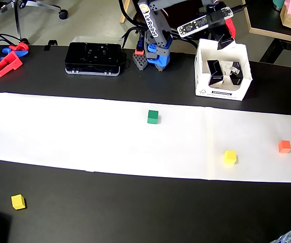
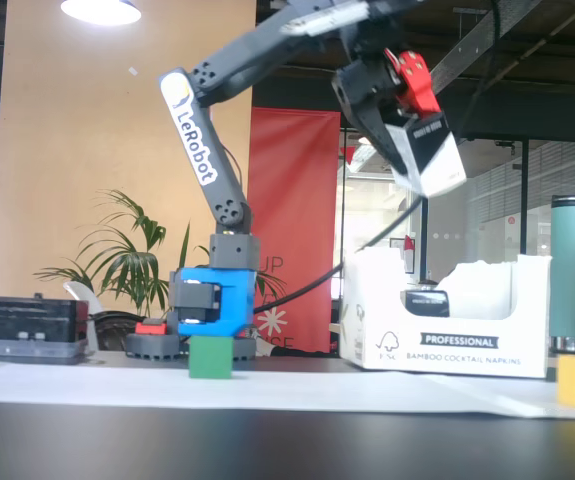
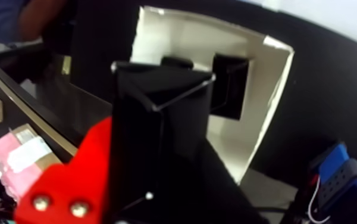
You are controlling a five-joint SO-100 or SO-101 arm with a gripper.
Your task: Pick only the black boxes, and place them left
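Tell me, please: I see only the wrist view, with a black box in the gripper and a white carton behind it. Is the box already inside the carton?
Observer: No. In the fixed view the black box hangs tilted in the gripper, clearly above the white carton.
Operator: Are other boxes already inside?
Observer: Yes. The overhead view shows two more black boxes in it.
Operator: Are any left on the paper?
Observer: None that I see. On the paper lie only a green cube, a yellow cube and an orange cube.
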